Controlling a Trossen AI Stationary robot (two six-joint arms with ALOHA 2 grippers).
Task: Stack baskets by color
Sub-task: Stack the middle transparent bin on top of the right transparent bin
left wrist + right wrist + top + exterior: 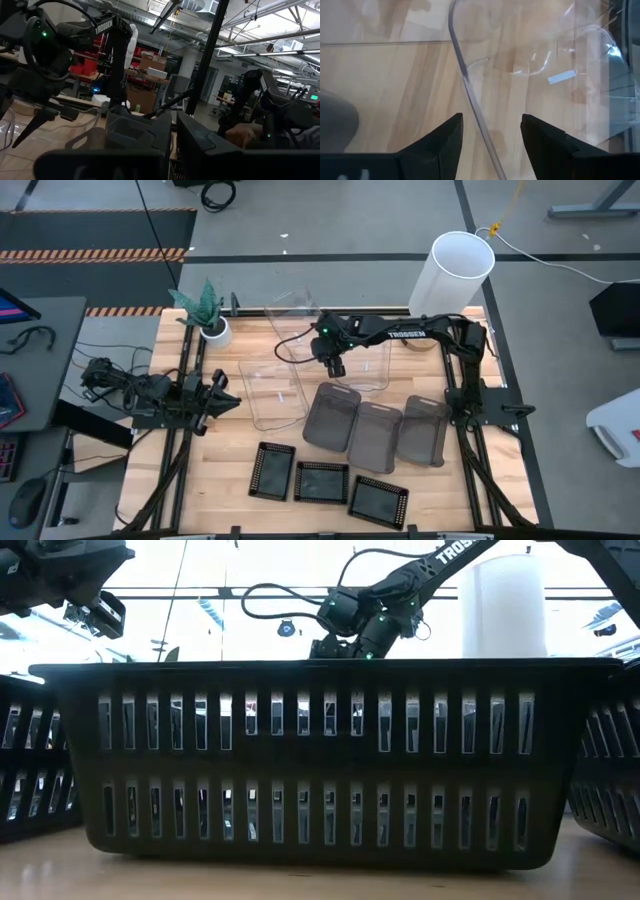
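Right gripper (491, 131), fingers wide apart, holds nothing; rim of clear deep plastic basket (465, 75) passes between fingers, centre of high frame. Risk: thin slippery wall escapes on closing, or basket tips against neighbouring smoky grey basket (332, 416).

Left gripper (222, 396) waits at left of high frame, fingers nearly closed, empty.

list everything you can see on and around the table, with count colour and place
clear baskets: 3, see-through, far middle of the table
grey baskets: 3, smoky dark, row right of centre
mesh trays: 3, black, row along the near edge
lampshade: 1, white, far right corner
plant pot: 1, white with green plant, far left
table: 1, light wood
left pincer: parked at the left side
right pincer: open, astride a clear basket's rim
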